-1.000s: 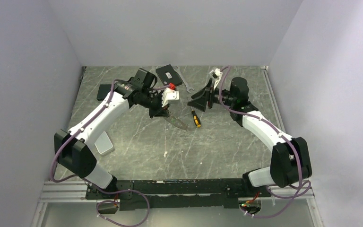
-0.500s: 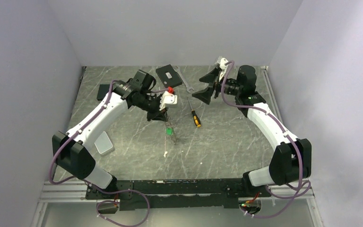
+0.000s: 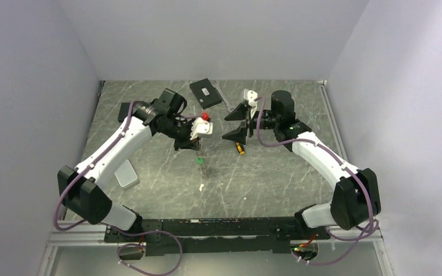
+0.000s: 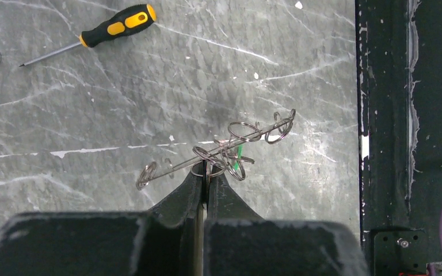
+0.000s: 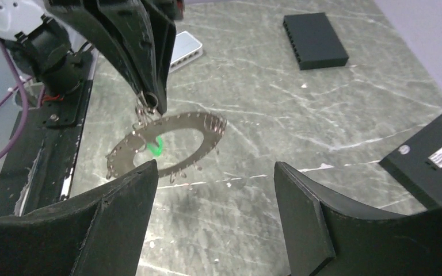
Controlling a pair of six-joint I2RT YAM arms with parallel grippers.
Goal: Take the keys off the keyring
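The keyring [image 5: 202, 138] is a big thin grey hoop with a green tag [image 5: 155, 145], hanging in the air off the table. Small wire rings [image 5: 212, 122] fringe its rim like teeth. My left gripper [image 4: 207, 171] is shut on a small ring at the hoop's top edge; in the left wrist view the keyring [image 4: 218, 155] shows edge-on. In the top view the keyring [image 3: 203, 164] dangles below the left gripper [image 3: 198, 145]. My right gripper [image 5: 216, 172] stands open and empty just right of the hoop, its left finger overlapping the hoop's lower rim in the right wrist view.
A yellow-and-black screwdriver [image 4: 118, 26] lies on the marble table, partly under the right gripper [image 3: 234, 123] in the top view. A silver wrench [image 3: 225, 99] and a black box [image 3: 205, 92] sit at the back. A white box [image 3: 126, 173] lies front left.
The keyring went from slanting out to the right of the left gripper to hanging below it. The right gripper opened, drew back a little to the back right, then came back toward the hoop.
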